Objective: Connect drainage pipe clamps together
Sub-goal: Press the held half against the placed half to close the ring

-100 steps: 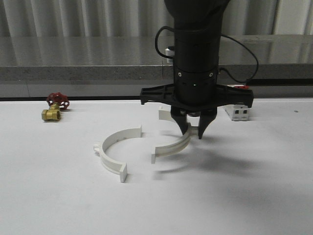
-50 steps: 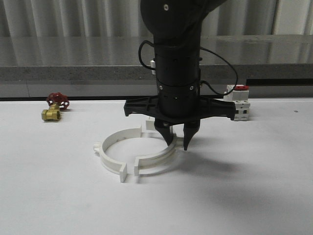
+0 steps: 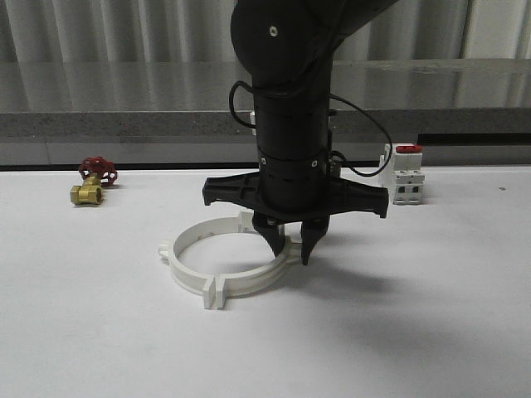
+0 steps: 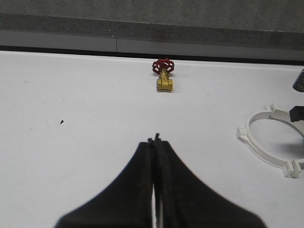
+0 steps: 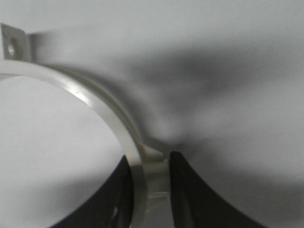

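Observation:
Two white drainage pipe clamps lie on the white table as one ring. The left half (image 3: 178, 261) and the right half (image 3: 257, 280) nearly meet at their end tabs (image 3: 216, 292) in front, and their back tabs meet. My right gripper (image 3: 290, 251) points straight down and is shut on the right half's band (image 5: 95, 102), one black finger (image 5: 187, 190) on each side of it. A tab with a hole (image 5: 12, 42) shows at the band's end. My left gripper (image 4: 155, 140) is shut on nothing, well to the left of the ring (image 4: 259, 145).
A brass valve with a red handwheel (image 3: 93, 182) lies at the back left, also seen as the brass valve (image 4: 164, 78) ahead of the left gripper. A white breaker with a red switch (image 3: 406, 178) stands at the back right. A grey ledge (image 3: 124, 124) borders the table's far edge.
My right gripper has carried the right half-ring leftward across the table. Its tabs have nearly closed the gap to the left half, which has stayed put.

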`<state>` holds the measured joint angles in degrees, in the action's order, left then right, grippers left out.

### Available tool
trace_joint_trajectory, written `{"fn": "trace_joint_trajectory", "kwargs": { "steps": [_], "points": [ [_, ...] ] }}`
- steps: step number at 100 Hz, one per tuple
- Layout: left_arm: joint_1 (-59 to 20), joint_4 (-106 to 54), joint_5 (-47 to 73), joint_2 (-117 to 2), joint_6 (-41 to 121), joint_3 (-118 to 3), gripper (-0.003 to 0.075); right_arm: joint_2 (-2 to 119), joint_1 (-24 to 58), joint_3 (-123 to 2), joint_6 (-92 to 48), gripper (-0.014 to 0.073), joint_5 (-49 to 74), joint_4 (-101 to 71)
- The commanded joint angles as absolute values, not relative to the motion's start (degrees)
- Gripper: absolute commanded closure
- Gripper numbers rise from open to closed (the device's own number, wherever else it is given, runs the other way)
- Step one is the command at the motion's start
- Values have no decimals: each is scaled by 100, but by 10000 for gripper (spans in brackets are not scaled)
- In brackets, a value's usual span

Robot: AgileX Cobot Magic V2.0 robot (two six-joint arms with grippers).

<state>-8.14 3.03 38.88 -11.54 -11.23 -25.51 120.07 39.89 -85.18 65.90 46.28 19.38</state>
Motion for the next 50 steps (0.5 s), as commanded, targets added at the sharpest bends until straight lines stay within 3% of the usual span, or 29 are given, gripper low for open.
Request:
{"fn": "trace_joint_trajectory", "kwargs": {
  "steps": [1,50],
  "points": [
    [-807,321,3475,-1205,-1115,-2704,740,11746,3989,-8700,6603,556,4535,1986],
    [-807,321,3475,-1205,-1115,-2704,740,11752,3992,-8707,6603,556,4420,1944]
  ]
}}
